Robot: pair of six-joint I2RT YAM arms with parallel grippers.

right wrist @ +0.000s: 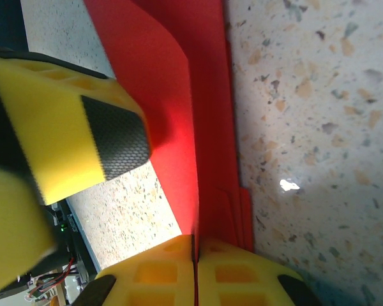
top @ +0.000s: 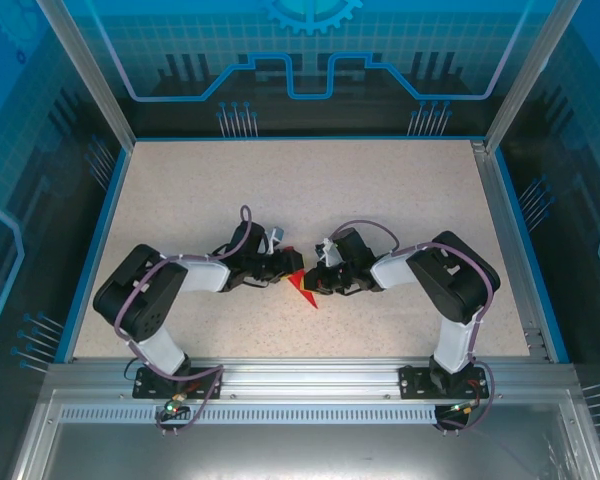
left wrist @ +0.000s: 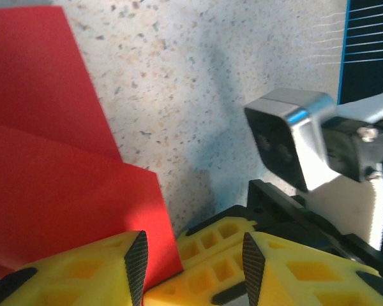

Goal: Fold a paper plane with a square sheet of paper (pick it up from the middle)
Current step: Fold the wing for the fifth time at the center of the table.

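Dead centre of the top view, the red paper sits part-folded on the table. My right pincer is clenched on its edge. My left pincer is released, with the paper under its lower-left finger.

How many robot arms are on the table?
2. The left arm reaches in from the near left, the right arm from the near right; both meet at the red paper in the middle.

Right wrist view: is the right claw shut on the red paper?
Yes, the right claw is closed tight, with the red paper pinched in its tips.
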